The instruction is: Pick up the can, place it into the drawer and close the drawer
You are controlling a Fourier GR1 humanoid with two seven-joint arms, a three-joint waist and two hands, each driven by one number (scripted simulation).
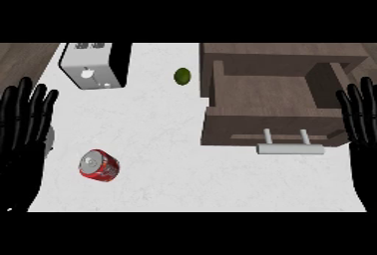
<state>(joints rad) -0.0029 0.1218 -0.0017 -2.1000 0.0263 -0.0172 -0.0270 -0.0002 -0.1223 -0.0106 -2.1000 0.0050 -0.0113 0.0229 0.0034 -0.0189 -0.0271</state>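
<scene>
The red can (99,165) stands upright on the white bench (184,179), near the left hand (23,124) and well apart from the open drawer (269,97). It looks light, rigid, smooth and apt to roll if tipped, so a grasp across its round sides seems best. Both hands, right hand (362,124) included, rest open, fingers straight.

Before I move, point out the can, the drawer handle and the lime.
can (99,166): head view, on its red side wall.
drawer handle (290,149): head view, middle of the grey bar.
lime (182,76): head view, centre of the green fruit.
</scene>
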